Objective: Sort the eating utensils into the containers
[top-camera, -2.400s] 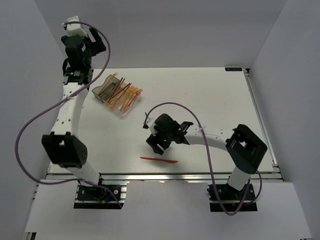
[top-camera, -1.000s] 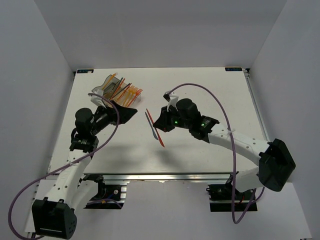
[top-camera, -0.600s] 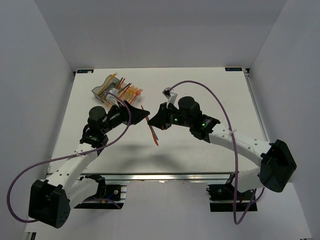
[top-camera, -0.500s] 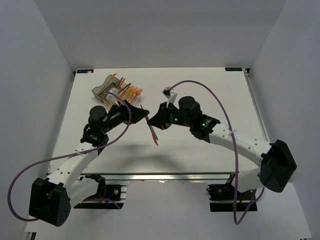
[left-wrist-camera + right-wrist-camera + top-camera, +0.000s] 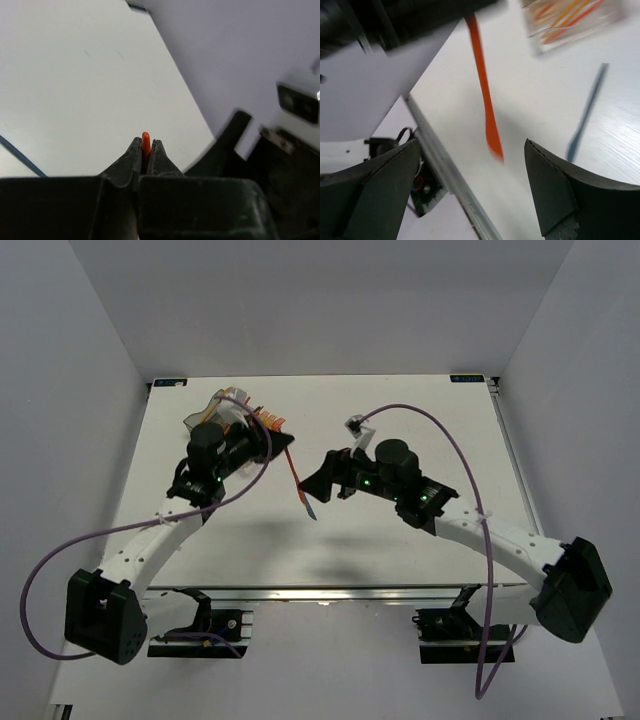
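An orange knife (image 5: 298, 480) hangs blade-down over the table's middle. My left gripper (image 5: 284, 447) is shut on its upper end. In the left wrist view the orange handle tip (image 5: 146, 140) pokes out between the pressed jaws of that gripper (image 5: 146, 146). My right gripper (image 5: 316, 480) stands open just right of the knife and is not touching it. In the right wrist view the knife (image 5: 484, 95) hangs ahead of the right gripper (image 5: 472, 146), between its spread fingers. The containers (image 5: 198, 420), holding several orange utensils, sit at the back left, partly hidden by my left arm; they also show in the right wrist view (image 5: 570, 20).
A thin bluish streak (image 5: 587, 112) lies on the white table beside the knife; I cannot tell whether it is a utensil or the knife's shadow. The table's metal front rail (image 5: 450, 185) runs well in front of the right gripper. Grey walls enclose the table.
My left gripper has closed on the knife's upper end. My right gripper has let go of it, opened wide and drawn back to the right. The left arm has carried the knife slightly toward the containers.
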